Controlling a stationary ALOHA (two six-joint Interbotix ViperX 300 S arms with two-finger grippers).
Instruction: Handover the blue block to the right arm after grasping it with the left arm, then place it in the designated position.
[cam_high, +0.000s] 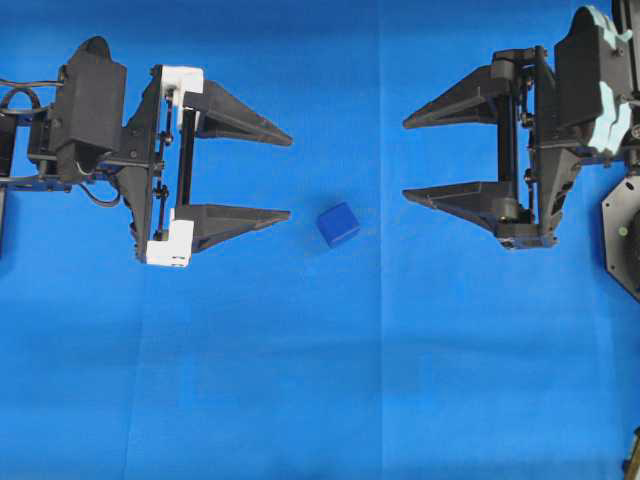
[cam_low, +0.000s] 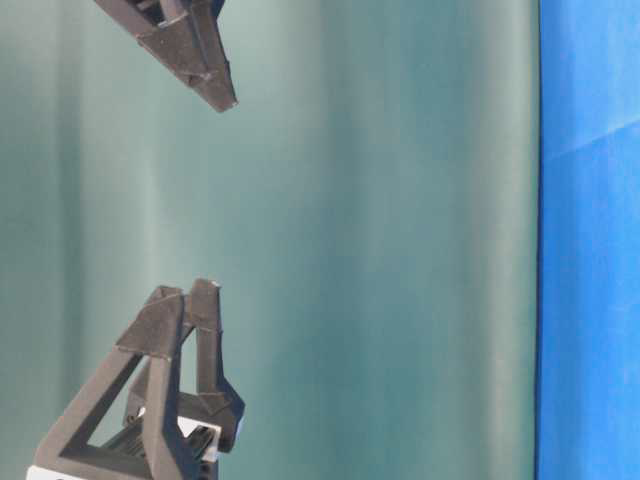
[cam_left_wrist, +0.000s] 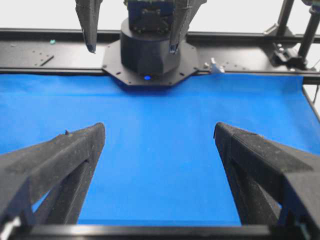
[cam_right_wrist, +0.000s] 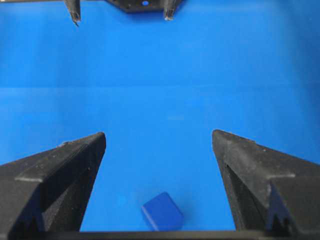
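The blue block (cam_high: 339, 224) lies on the blue cloth between the two grippers, apart from both. My left gripper (cam_high: 289, 177), with white bracket pieces, is open and empty, and its lower fingertip is a short way left of the block. My right gripper (cam_high: 405, 160), all black, is open and empty to the block's upper right. In the right wrist view the block (cam_right_wrist: 162, 212) sits low between the open fingers (cam_right_wrist: 158, 135), below them on the cloth. The left wrist view shows open fingers (cam_left_wrist: 160, 129) over bare cloth, with the block out of view.
The blue cloth (cam_high: 320, 380) covers the table. The right arm's black base plate (cam_high: 622, 232) sits at the right edge and also shows in the left wrist view (cam_left_wrist: 150, 55), on a black frame rail (cam_left_wrist: 50, 50). The table-level view shows a green backdrop (cam_low: 380, 240).
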